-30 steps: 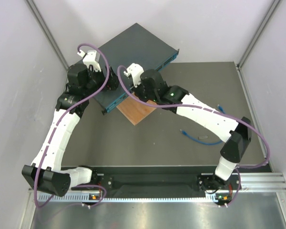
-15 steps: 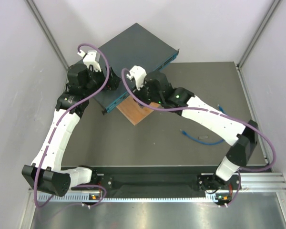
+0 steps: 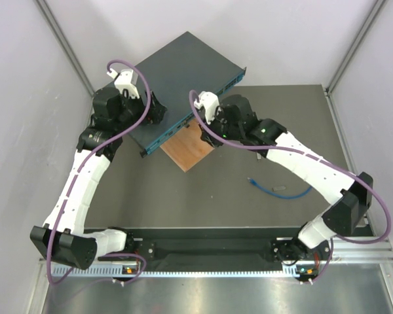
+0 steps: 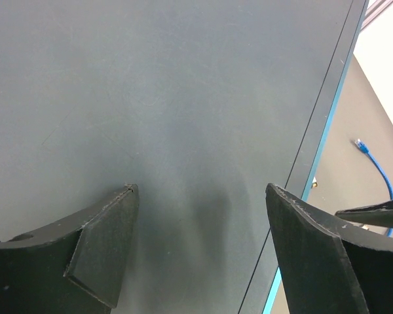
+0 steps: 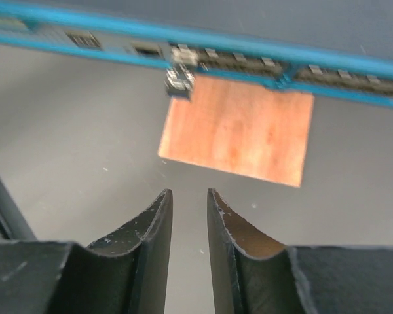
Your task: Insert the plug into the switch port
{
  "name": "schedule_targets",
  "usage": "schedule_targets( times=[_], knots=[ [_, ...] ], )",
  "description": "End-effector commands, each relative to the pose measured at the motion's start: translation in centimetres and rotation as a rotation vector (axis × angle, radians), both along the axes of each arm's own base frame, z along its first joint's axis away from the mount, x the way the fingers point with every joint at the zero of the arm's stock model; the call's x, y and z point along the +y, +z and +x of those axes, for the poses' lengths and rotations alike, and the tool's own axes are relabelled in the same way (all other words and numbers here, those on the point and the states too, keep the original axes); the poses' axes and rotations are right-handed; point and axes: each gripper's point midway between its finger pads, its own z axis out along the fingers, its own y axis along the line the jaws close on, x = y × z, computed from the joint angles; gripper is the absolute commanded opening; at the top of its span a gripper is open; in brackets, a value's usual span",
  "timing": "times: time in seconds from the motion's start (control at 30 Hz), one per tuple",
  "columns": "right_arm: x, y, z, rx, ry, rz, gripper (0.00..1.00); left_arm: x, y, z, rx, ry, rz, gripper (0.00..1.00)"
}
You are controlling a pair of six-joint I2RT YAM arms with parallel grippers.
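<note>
The switch (image 3: 183, 78) is a dark teal box lying at an angle at the back, with its blue front face (image 5: 249, 62) and row of sockets towards me. The plug (image 3: 251, 180) ends a thin blue cable (image 3: 281, 193) lying loose on the table to the right; it also shows in the left wrist view (image 4: 360, 143). My left gripper (image 3: 156, 112) is open wide just above the switch's top (image 4: 150, 98) near its left front corner, holding nothing. My right gripper (image 3: 209, 131) is in front of the sockets, its fingers (image 5: 154, 222) a narrow gap apart and empty.
An orange-brown wooden square (image 3: 187, 149) lies on the table under the switch's front edge and also shows in the right wrist view (image 5: 239, 134). A small grey piece (image 5: 179, 78) sticks out from the front face. Grey walls stand close on both sides.
My right arm has swung to the right along the switch's front face, away from the left gripper. The left arm, the switch and the cable have not moved.
</note>
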Motion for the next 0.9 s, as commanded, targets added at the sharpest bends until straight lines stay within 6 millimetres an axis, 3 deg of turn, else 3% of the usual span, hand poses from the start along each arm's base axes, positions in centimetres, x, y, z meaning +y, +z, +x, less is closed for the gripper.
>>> schedule_targets(
  times=[0.0,0.13,0.63,0.87],
  knots=[
    [2.5,3.0,0.3,-0.005,0.04,0.111,0.27,-0.4,-2.1,-0.4,0.072,-0.017,-0.01,0.83],
    [3.8,4.1,0.8,-0.006,0.044,0.146,0.26,-0.3,-1.8,-0.4,0.064,-0.014,-0.01,0.83],
    [5.9,4.6,3.0,-0.037,-0.001,0.16,0.2,-0.4,-1.8,-0.5,0.065,-0.015,-0.016,0.82],
    [6.3,4.9,4.4,-0.066,-0.055,0.186,0.1,-0.4,-2.1,-0.5,0.067,-0.017,-0.021,0.82]
  ],
)
